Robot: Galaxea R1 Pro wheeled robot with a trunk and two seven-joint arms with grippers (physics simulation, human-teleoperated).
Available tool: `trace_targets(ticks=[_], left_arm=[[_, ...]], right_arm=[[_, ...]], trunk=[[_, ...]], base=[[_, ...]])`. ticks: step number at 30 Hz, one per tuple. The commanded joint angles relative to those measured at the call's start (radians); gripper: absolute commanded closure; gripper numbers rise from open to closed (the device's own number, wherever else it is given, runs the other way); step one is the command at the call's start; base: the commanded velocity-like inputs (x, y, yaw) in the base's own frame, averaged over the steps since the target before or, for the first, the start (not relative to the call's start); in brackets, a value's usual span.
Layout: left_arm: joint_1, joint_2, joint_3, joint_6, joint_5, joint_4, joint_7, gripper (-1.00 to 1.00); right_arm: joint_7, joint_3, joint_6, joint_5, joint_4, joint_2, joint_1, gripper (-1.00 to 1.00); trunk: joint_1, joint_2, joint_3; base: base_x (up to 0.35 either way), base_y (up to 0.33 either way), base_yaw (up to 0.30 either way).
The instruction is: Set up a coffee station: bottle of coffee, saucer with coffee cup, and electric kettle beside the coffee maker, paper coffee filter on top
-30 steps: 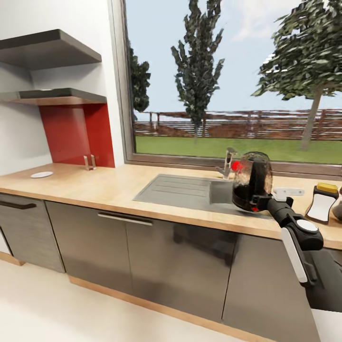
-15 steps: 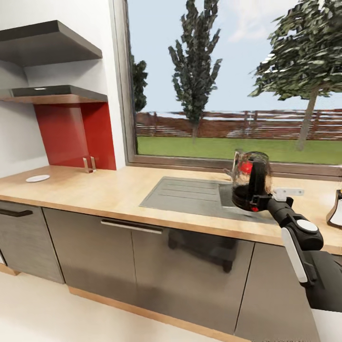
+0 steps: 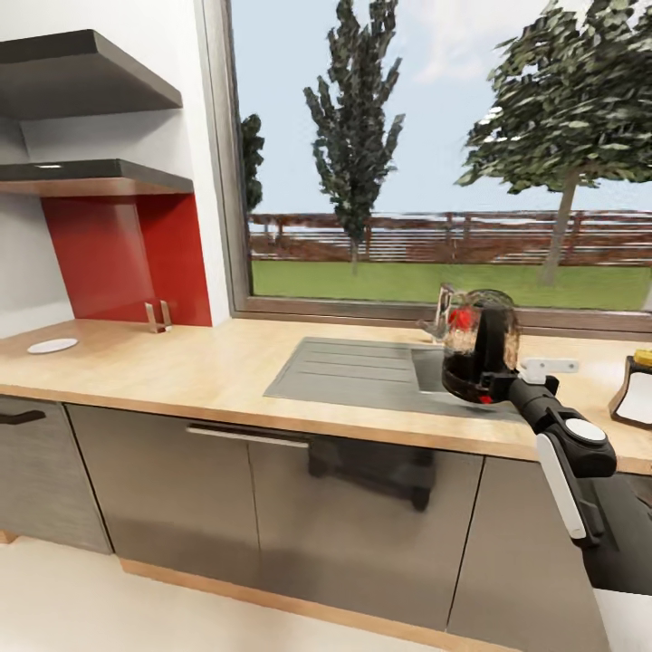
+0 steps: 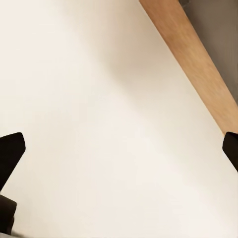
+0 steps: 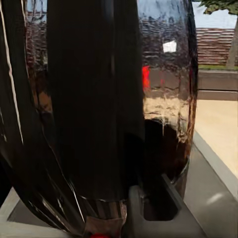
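No readable text, label, brand, number or sign is showing anywhere in this kitchen scene. The white label on the bottle (image 3: pixel 636 398) standing at the counter's (image 3: pixel 181 371) far end is appearing blank, and the kettle (image 3: pixel 478 346) is carrying no legible markings.

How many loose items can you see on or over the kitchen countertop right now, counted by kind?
Electric kettle, carried over the sink: 1
Saucer, far end of the kitchen countertop: 1
White bottle with yellow cap, cut off at the picture's edge: 1
Small metal rack by the red panel: 1
Total: 4
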Motion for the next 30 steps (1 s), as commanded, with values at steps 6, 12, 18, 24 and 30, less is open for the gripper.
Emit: trace_targets(ticks=[6, 12, 18, 24, 30], left_arm=[[-0.001, 0.000, 0.008, -0.003, -0.005, 0.002, -0.005, -1.00], [-0.001, 0.000, 0.008, -0.003, -0.005, 0.002, -0.005, -1.00], [-0.001, 0.000, 0.008, -0.003, -0.005, 0.002, -0.005, -1.00], [-0.001, 0.000, 0.008, -0.003, -0.005, 0.002, -0.005, -1.00], [-0.001, 0.000, 0.008, -0.003, -0.005, 0.002, -0.005, -1.00]], right_arm=[[-0.005, 0.000, 0.005, -0.003, -0.001, 0.000, -0.001, 1.00], [-0.005, 0.000, 0.005, -0.003, -0.001, 0.000, -0.001, 1.00], [-0.005, 0.000, 0.005, -0.003, -0.001, 0.000, -0.001, 1.00], [-0.005, 0.000, 0.005, -0.003, -0.001, 0.000, -0.001, 1.00], [-0.006, 0.000, 0.005, -0.001, 0.000, 0.000, -0.001, 1.00]], trunk=[[0.000, 0.000, -0.001], [0.000, 0.000, -0.001], [0.000, 0.000, -0.001], [0.000, 0.000, -0.001], [0.000, 0.000, -0.001]], base=[[0.000, 0.003, -0.220], [0.046, 0.042, -0.262], [0.201, 0.190, -0.092], [0.239, 0.227, -0.039], [0.090, 0.087, -0.216]])
